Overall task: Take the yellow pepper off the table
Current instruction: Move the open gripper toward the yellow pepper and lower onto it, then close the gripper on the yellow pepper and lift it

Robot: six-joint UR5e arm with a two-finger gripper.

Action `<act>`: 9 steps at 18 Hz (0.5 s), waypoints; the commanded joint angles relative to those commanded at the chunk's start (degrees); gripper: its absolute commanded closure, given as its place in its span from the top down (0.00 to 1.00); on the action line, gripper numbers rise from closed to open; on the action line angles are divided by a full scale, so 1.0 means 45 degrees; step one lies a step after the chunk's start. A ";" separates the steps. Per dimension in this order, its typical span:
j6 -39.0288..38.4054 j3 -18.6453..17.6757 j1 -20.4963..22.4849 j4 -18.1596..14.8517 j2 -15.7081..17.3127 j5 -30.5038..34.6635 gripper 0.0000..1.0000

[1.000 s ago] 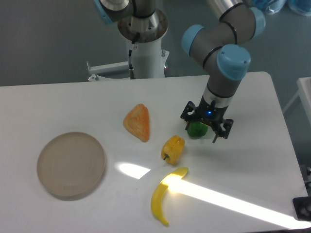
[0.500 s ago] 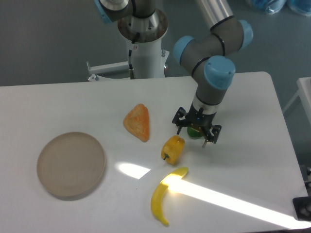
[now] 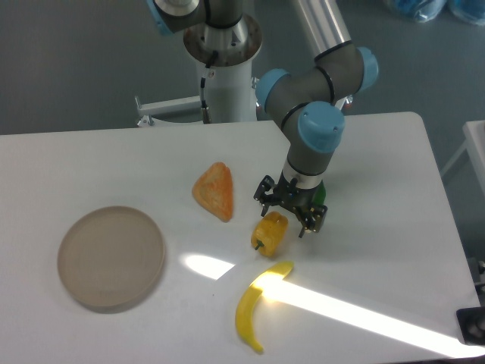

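The yellow pepper (image 3: 269, 232) lies on the white table (image 3: 394, 167) near the middle, glossy and lobed, its dark stem pointing down-left. My gripper (image 3: 286, 216) hangs open just above and to the right of it, the fingers spread over its upper right edge, holding nothing. The green pepper (image 3: 320, 195) is mostly hidden behind the gripper.
An orange wedge-shaped piece (image 3: 214, 191) lies left of the gripper. A yellow banana (image 3: 255, 304) lies in front of the pepper. A round beige plate (image 3: 111, 256) sits at the left. The robot base (image 3: 223, 68) stands at the back edge.
The gripper has moved left and slightly toward the front, from over the green pepper to just above the yellow pepper's right side. The objects have not moved.
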 joint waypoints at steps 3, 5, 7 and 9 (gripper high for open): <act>-0.0020 -0.0039 -0.0058 0.0000 0.0000 0.0019 1.00; -0.0039 -0.0039 -0.0098 0.0039 -0.0078 0.0039 1.00; -0.0059 -0.0039 -0.0117 0.0427 -0.0097 0.0078 1.00; -0.0078 -0.0098 -0.0176 0.0605 -0.0117 0.0078 0.81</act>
